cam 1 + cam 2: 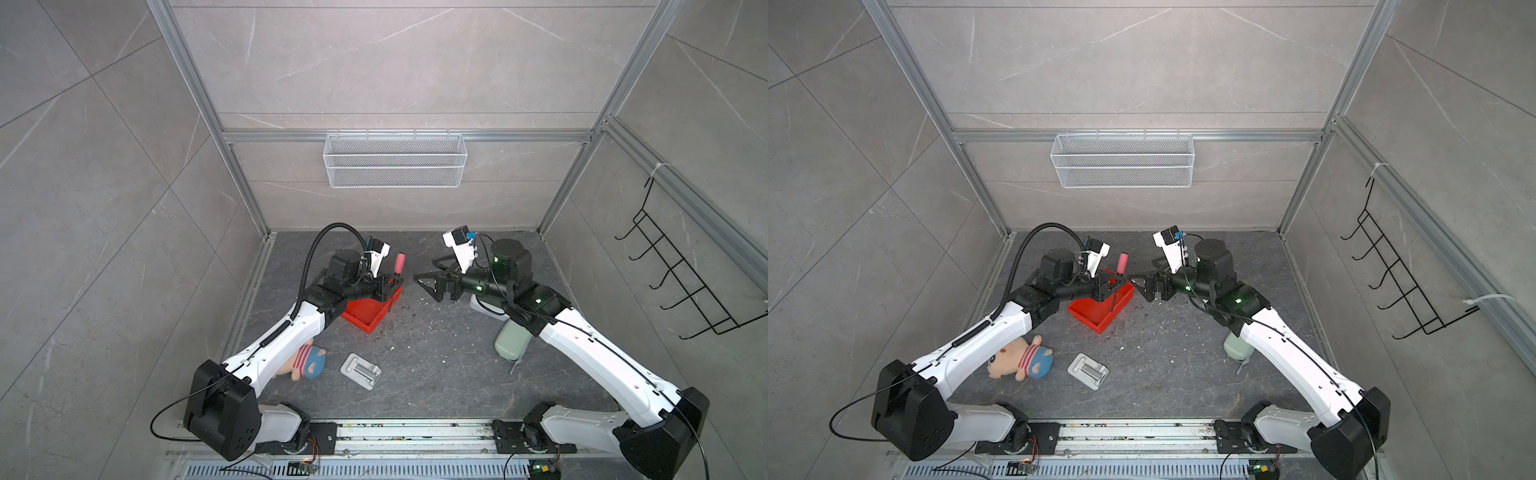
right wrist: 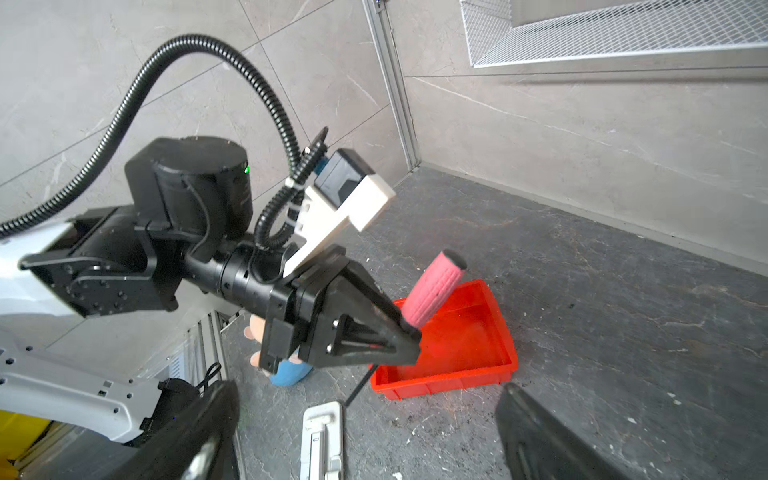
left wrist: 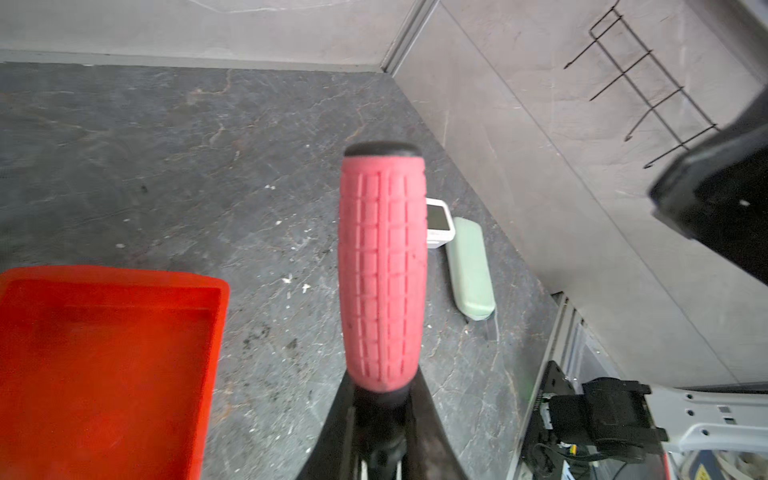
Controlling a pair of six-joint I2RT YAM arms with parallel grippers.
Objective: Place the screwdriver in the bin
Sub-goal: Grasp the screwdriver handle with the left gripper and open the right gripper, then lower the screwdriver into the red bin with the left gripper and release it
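Left gripper clamps screwdriver over bin corner.
We note handle up, shaft down; right gripper open, clear.

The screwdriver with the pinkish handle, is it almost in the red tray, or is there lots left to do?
Done: the screwdriver is picked up, clamped near its black collar by the left gripper. In hand: it hangs tilted at the edge of the bin; the right gripper is open, holding nothing. Left: move it over the bin, which looks empty, and let go.
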